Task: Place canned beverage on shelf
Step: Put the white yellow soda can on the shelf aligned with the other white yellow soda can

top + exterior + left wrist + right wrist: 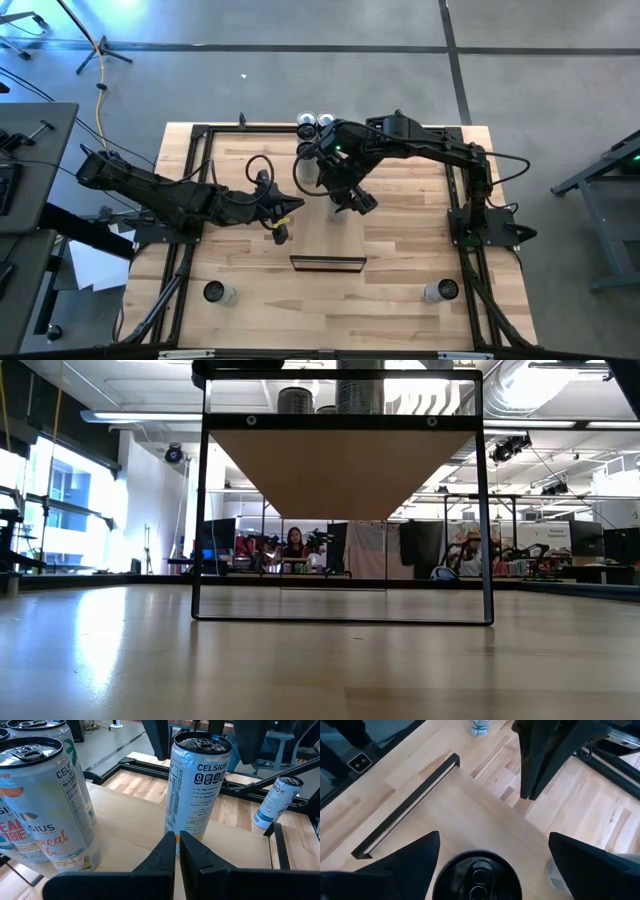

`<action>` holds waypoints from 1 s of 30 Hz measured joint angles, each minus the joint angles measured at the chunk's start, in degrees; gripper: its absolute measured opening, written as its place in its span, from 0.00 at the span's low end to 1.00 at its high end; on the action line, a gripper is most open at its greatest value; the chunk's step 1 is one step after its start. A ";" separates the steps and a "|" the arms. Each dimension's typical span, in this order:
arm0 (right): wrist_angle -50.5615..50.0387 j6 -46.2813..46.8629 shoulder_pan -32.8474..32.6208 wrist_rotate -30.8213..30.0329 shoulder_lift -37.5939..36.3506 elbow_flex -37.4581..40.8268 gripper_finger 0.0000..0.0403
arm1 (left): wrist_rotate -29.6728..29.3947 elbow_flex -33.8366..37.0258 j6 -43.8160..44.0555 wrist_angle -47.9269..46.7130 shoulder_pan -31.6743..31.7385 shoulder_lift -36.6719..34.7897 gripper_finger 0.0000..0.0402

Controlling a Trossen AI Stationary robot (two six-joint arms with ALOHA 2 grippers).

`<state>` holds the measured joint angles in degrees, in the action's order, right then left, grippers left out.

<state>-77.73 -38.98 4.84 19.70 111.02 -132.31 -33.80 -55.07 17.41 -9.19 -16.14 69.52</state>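
One can (197, 785) upright on the shelf (125, 820), between the right gripper's (492, 845) wide-spread fingers, apparently ungripped. Rise straight up, clear the rim, no sideways nudge, or risk a tip. Left gripper (177, 842) pinched shut, waiting near the can.

A person (295, 543) sits far across the room beyond the counter (400, 290); a tripod (95, 45) and yellow cable (100, 100) occupy the floor.
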 joint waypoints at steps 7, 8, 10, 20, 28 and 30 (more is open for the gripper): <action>-0.82 3.06 0.00 -0.48 0.00 0.00 0.89 | -0.03 0.00 0.00 0.00 0.00 0.00 0.00; -1.58 3.07 0.00 -0.86 0.00 0.00 0.89 | -0.04 0.00 0.00 0.00 0.00 0.00 0.00; -3.69 1.82 0.00 -2.65 0.00 0.02 0.89 | -0.09 0.00 0.00 0.00 0.00 0.00 0.00; -5.86 0.26 -0.79 -3.13 0.56 0.04 0.89 | -0.13 0.00 -0.02 0.01 0.00 0.00 0.00; -8.08 0.42 -2.33 -2.99 3.90 0.07 0.89 | -0.11 0.00 0.00 -0.03 0.00 0.02 0.00; -8.35 0.15 -2.60 -3.06 4.26 0.07 0.89 | -0.11 0.00 0.00 -0.02 0.00 0.02 0.00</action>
<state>-86.08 -38.83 2.24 16.65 115.28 -132.25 -33.91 -55.07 17.41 -9.21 -16.14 69.54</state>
